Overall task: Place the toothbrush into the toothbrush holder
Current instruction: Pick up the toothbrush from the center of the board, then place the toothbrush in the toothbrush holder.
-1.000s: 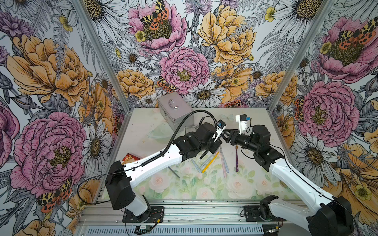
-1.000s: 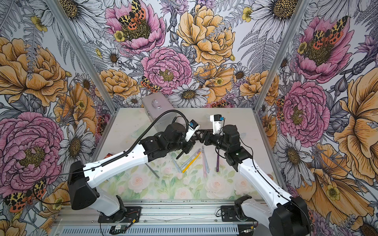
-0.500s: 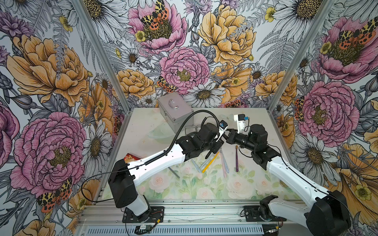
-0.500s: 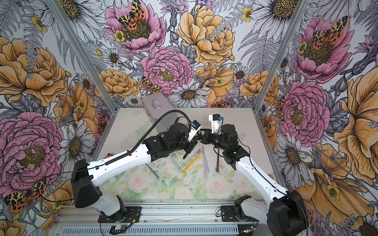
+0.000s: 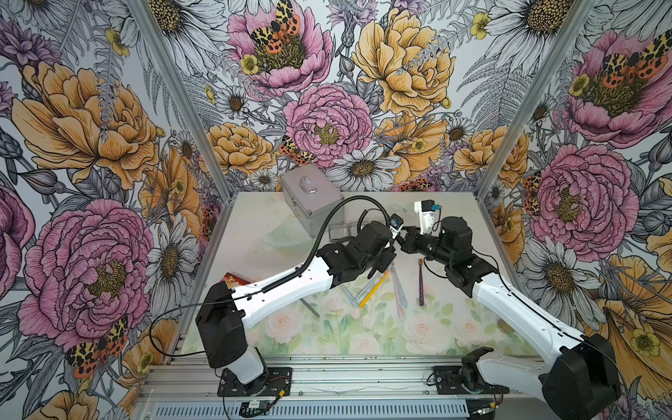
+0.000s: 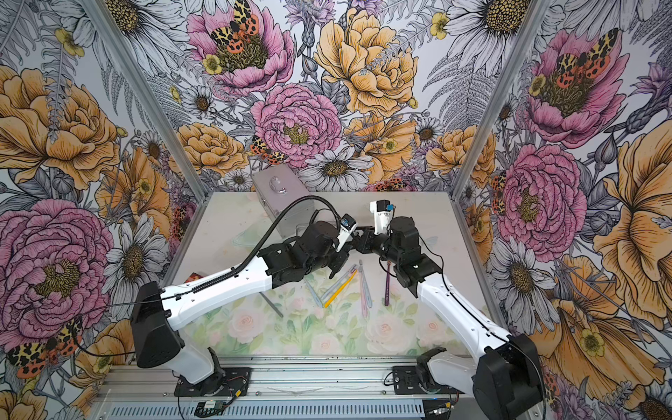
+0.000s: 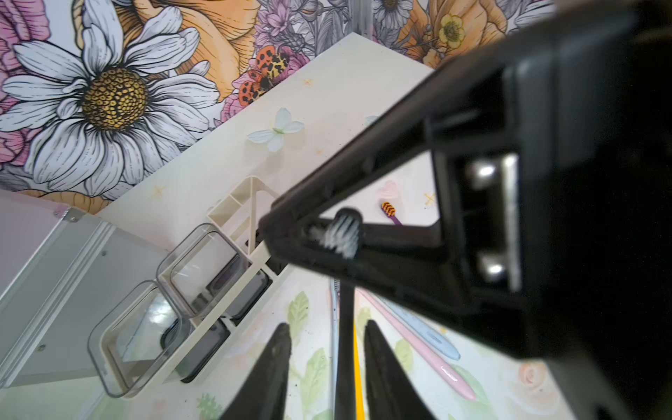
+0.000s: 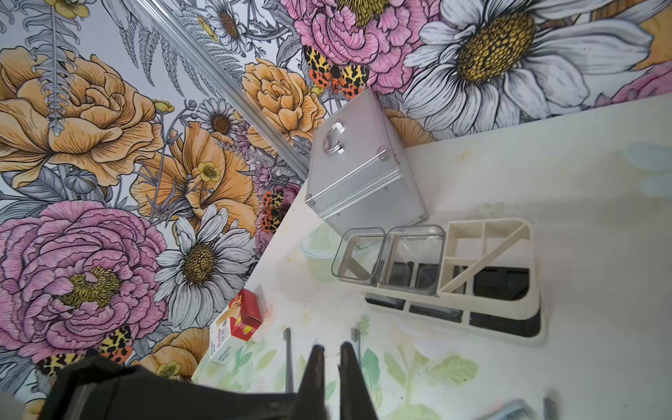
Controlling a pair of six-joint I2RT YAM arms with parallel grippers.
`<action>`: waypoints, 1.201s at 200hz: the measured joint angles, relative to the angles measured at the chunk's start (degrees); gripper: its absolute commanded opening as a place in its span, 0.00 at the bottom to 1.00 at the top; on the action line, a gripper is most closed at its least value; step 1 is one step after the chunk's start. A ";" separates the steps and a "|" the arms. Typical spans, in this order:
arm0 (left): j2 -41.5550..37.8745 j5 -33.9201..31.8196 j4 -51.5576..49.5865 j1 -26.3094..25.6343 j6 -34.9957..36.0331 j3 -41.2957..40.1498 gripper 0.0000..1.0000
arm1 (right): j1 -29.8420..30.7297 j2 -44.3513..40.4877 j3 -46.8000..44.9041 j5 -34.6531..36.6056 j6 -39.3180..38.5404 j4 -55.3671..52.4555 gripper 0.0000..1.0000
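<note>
A black toothbrush point(image 7: 343, 342) with white bristles point(image 7: 340, 236) hangs above the table. My right gripper point(image 8: 332, 346) is shut on the bristle end of the toothbrush; the left wrist view shows that grip. My left gripper point(image 7: 326, 323) is open, its fingers point(image 7: 280, 349) standing either side of the handle with gaps. In a top view the two grippers meet nose to nose, right point(image 5: 402, 240) and left point(image 5: 382, 263). The white toothbrush holder point(image 8: 531, 291) with two clear square cups point(image 8: 414, 254) sits just behind them, beside the silver case.
A silver metal case point(image 5: 312, 200) stands at the back left. Several loose toothbrushes lie mid-table: yellow point(image 5: 372, 289), pink point(image 5: 398, 291), purple point(image 5: 421, 280), grey point(image 5: 309, 307). A red box point(image 5: 232, 279) lies near the left edge. A pale green oval is printed on the table top by the case.
My right gripper closed on the toothbrush's bristle end, then my left gripper's jaws opened off the handle. Both wrists edged slightly toward each other.
</note>
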 measured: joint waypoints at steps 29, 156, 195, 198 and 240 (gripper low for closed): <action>-2.38 -1.25 0.07 0.09 -1.36 -2.75 0.60 | -0.07 2.21 3.96 3.34 -2.34 -0.96 0.00; -9.46 1.09 6.54 13.55 -7.41 -15.04 0.79 | -0.07 24.79 21.90 20.90 -16.13 8.55 0.00; -11.23 4.59 9.53 17.25 -7.69 -17.51 0.80 | -0.07 33.18 28.02 22.45 -18.78 11.23 0.00; -11.37 4.74 9.75 17.42 -7.78 -17.70 0.80 | -0.07 33.62 28.35 22.45 -18.84 11.39 0.00; -12.57 6.62 12.87 18.93 -8.90 -21.24 0.81 | -0.04 36.46 29.99 23.26 -19.19 11.87 0.00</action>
